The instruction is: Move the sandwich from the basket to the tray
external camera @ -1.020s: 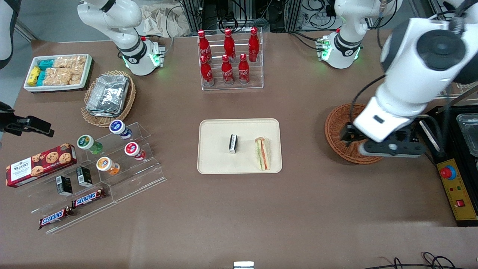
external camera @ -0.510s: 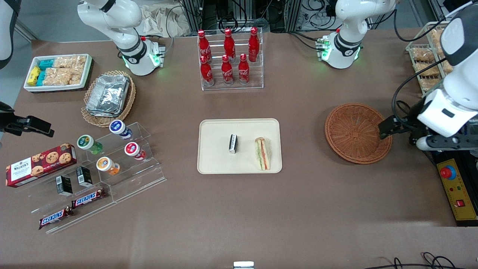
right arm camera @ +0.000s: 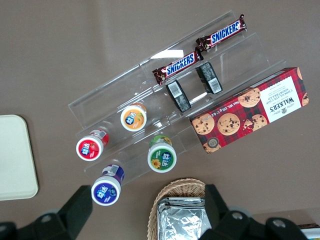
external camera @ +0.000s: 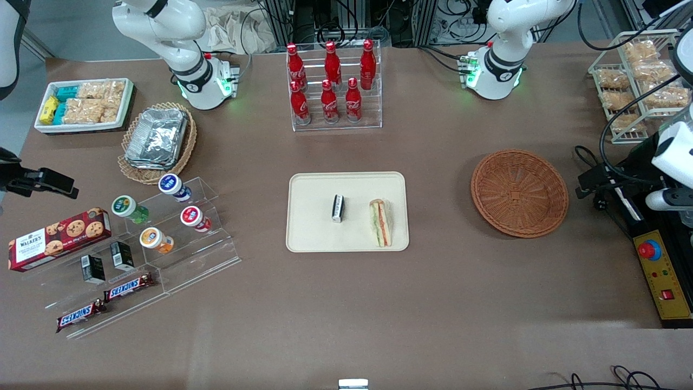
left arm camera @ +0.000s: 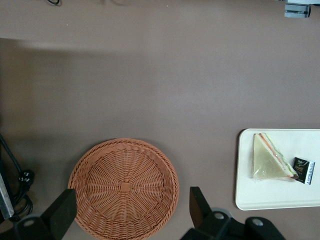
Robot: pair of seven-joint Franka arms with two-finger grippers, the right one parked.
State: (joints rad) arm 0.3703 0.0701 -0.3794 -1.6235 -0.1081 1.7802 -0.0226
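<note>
Wrapped sandwich point(left arm camera: 270, 163) apart from pincer point(left arm camera: 131, 216)

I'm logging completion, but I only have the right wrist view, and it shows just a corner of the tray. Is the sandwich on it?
Observer: Yes. The sandwich lies on the tray, beside a small black-and-white packet.
Operator: Is anything in the basket?
Observer: No, the basket holds nothing.
Operator: And the gripper?
Observer: The gripper is open, holds nothing, and hangs above the basket at the working arm's end of the table.
</note>
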